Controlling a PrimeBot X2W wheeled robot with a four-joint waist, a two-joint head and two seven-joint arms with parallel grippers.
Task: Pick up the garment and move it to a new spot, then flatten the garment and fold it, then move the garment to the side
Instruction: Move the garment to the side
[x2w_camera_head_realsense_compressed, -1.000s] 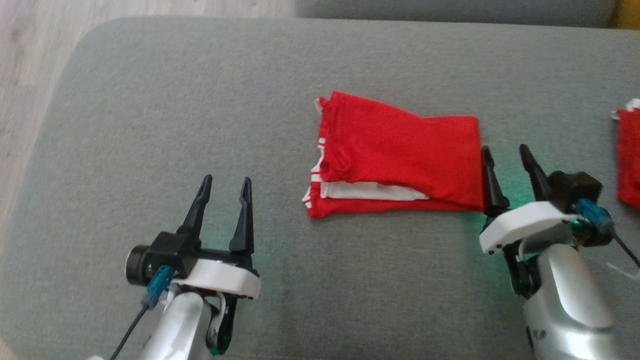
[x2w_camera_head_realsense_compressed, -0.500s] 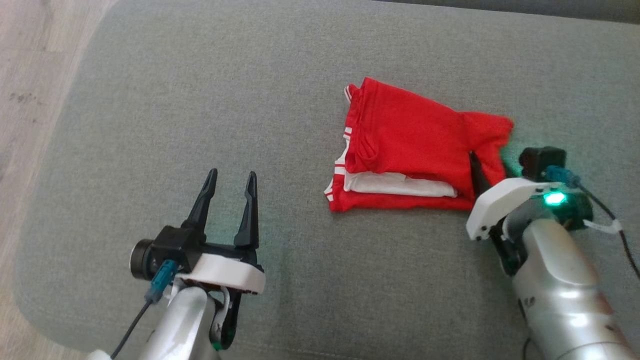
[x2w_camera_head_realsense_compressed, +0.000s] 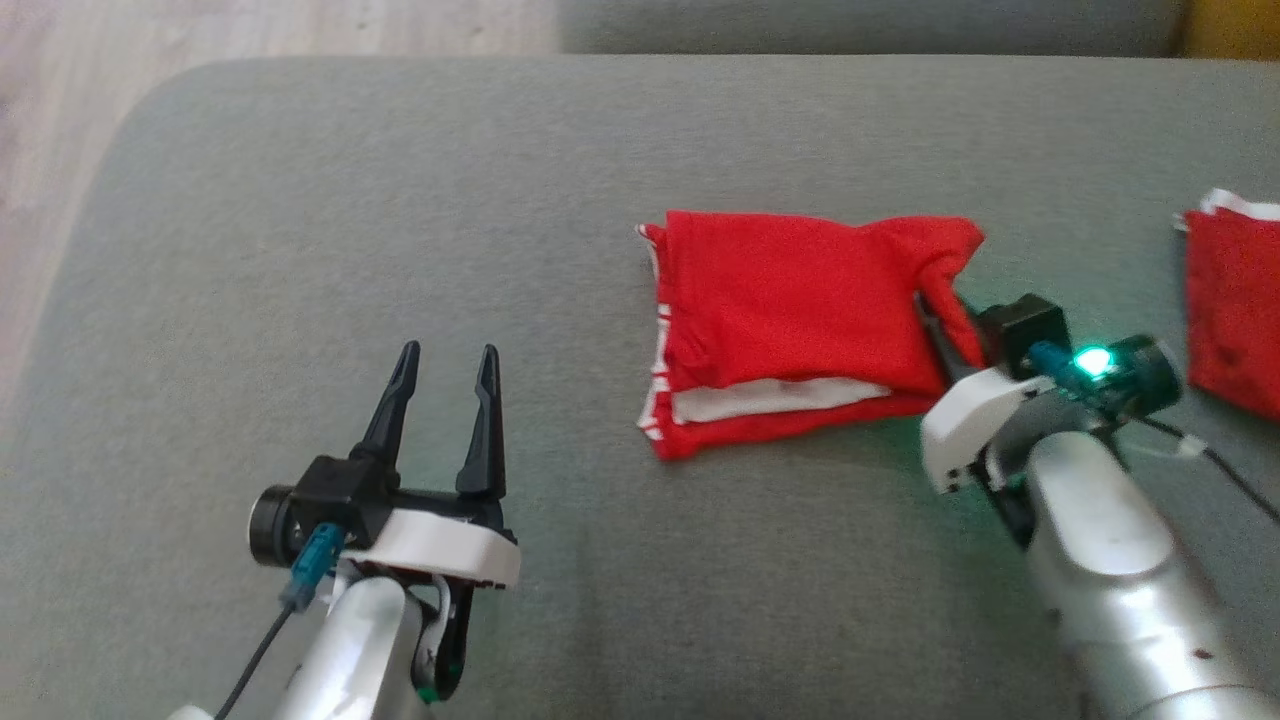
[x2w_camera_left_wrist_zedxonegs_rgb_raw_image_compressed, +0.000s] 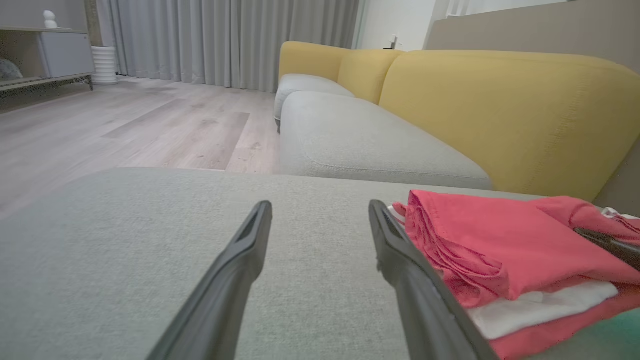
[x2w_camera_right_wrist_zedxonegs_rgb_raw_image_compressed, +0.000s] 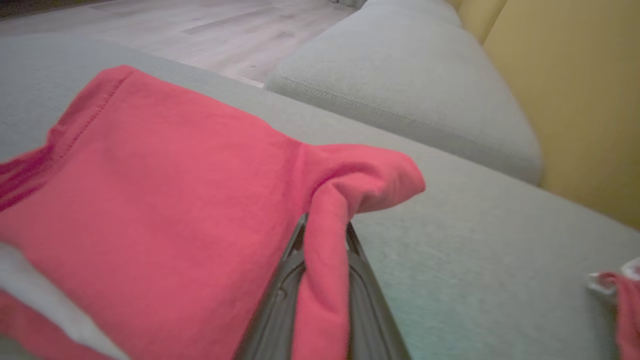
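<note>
Head view: the red garment (x2w_camera_head_realsense_compressed: 790, 320), folded with a white layer showing at its near edge, lies on the grey cushion (x2w_camera_head_realsense_compressed: 400, 200) a little right of centre. The right gripper (x2w_camera_head_realsense_compressed: 935, 308) is at the garment's right edge, its jaws drawn narrow on a pinch of red cloth that rises in a pucker toward the far right corner; a green light (x2w_camera_head_realsense_compressed: 1092, 360) glows on its wrist. The left gripper (x2w_camera_head_realsense_compressed: 447, 350) hangs over bare cushion well to the left of the garment, jaws wide and holding nothing. Another red cloth (x2w_camera_head_realsense_compressed: 1230, 300) lies at the right border. Left wrist view: the spread fingers frame bare cushion, the garment just beside the right-hand one, a yellow backrest (x2w_camera_left_wrist_zedxonegs_rgb_raw_image_compressed: 500, 110) behind. Right wrist view: a fold of red fabric runs down between the two close-set fingers
</note>
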